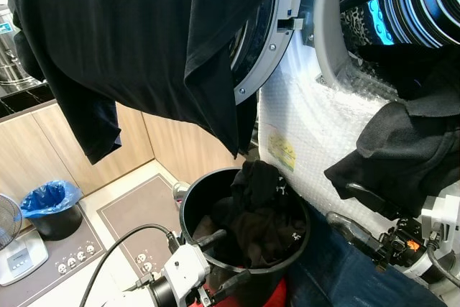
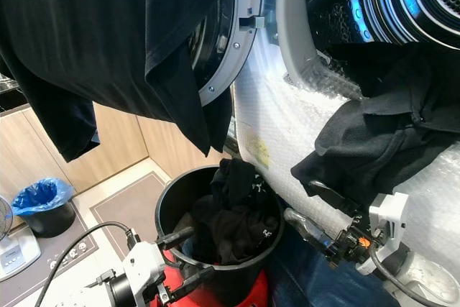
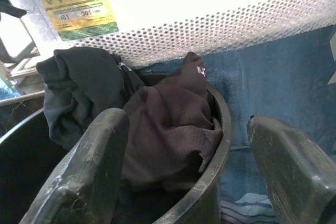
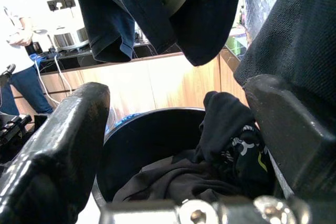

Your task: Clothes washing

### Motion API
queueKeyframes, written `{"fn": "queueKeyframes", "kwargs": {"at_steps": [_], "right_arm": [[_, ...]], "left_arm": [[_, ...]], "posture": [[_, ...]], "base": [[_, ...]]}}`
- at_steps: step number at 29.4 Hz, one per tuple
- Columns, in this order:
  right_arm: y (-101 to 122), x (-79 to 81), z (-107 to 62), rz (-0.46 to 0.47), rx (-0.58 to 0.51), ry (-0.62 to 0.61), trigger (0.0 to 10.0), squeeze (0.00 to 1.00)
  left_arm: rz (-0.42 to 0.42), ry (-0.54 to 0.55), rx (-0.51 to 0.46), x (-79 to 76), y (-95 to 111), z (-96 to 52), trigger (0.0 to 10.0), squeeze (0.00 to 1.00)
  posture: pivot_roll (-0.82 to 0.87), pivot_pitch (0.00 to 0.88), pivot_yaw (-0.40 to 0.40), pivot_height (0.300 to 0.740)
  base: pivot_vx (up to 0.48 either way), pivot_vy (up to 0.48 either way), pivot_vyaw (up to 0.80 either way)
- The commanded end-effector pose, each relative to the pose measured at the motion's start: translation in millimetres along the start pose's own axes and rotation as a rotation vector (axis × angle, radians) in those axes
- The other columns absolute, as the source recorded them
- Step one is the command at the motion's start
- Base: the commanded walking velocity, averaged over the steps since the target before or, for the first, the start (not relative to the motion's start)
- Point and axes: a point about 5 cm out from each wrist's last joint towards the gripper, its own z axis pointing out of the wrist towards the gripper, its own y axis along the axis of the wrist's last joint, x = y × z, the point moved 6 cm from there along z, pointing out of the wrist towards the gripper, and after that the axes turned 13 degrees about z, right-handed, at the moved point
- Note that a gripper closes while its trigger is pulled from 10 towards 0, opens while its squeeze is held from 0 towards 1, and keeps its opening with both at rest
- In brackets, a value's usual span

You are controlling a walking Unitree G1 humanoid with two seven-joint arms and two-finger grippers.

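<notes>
Midway through loading, by look of it. Black plastic bucket (image 1: 192, 210) on red stand below washer drum (image 1: 420, 1), holding crumpled dark clothes (image 1: 262, 217). Left gripper (image 1: 228, 262) at bucket rim, jaws open, empty. Right gripper (image 2: 310, 211) low beside washer, jaws spread, empty. Limp matte garment (image 2: 374, 141) draped over drum lip. Next: dip in, pinch soft fabric.

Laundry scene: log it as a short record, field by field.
washer: door open, front wrapped in bubble wrap
drum mouth: dark clothes spilling over the rim
bucket: black, on a red stand, holding dark clothes
hanging shirt: dark, draped above the bucket
left gripper: open, at the bucket's near rim
right gripper: open, beside the spilling clothes
bin: blue liner, far left
</notes>
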Motion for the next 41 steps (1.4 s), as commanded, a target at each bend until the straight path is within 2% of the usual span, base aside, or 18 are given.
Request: {"fn": "queueKeyframes", "kwargs": {"at_steps": [1, 25, 26, 27, 28, 29, 30, 31, 41], "right_arm": [[7, 3.0, 1.5, -0.019, -0.009, 0.017, 10.0, 0.00], [7, 3.0, 1.5, -0.018, -0.009, 0.018, 10.0, 0.00], [28, -7.2, -1.6, -0.074, -0.037, -0.012, 10.0, 0.00], [37, -11.0, -3.1, -0.097, -0.051, -0.025, 10.0, 0.00], [37, -11.0, -3.1, -0.097, -0.051, -0.025, 10.0, 0.00], [133, 3.8, -25.5, -0.323, -0.190, 0.013, 10.0, 0.00], [158, 14.4, -32.6, -0.391, -0.229, 0.033, 10.0, 0.00], [169, 21.3, -36.6, -0.421, -0.243, 0.049, 10.0, 0.00], [166, 34.4, -44.1, -0.395, -0.197, 0.125, 10.0, 0.00]], "left_arm": [[0.009, -0.008, -0.008, 0.1, 4, -0.4, 10.0, 0.00], [0.008, -0.008, -0.008, 0.1, 4, -0.4, 10.0, 0.00], [0.008, -0.016, -0.007, 0.0, 4, -0.7, 10.0, 0.00], [0.008, -0.019, -0.007, 0.0, 4, -0.8, 10.0, 0.00], [0.008, -0.019, -0.007, 0.0, 4, -0.8, 10.0, 0.00], [-0.002, -0.048, -0.006, -3.2, 2, 1.2, 10.0, 0.00], [-0.005, -0.056, -0.006, -4.2, 1, 1.6, 10.0, 0.00], [-0.006, -0.060, -0.006, -4.7, 1, 1.8, 10.0, 0.00], [-0.011, -0.066, -0.011, -5.1, 2, 2.5, 10.0, 0.00]], "posture": [[-0.09, 0.079, 0.055, 0.740], [-0.09, 0.079, 0.055, 0.740], [-0.09, 0.080, 0.060, 0.740], [-0.09, 0.080, 0.060, 0.740], [-0.09, 0.080, 0.060, 0.740], [-0.11, 0.064, 0.059, 0.740], [-0.11, 0.065, 0.059, 0.740], [-0.11, 0.065, 0.059, 0.740], [-0.11, 0.063, 0.061, 0.740]], "base": [[0.000, 0.000, 0.00], [0.000, 0.000, 0.00], [0.000, 0.000, 0.00], [0.000, 0.000, 0.00], [0.000, 0.000, 0.00], [0.000, 0.000, 0.00], [0.000, 0.000, 0.00], [0.000, 0.000, 0.00], [0.000, 0.000, 0.00]]}}
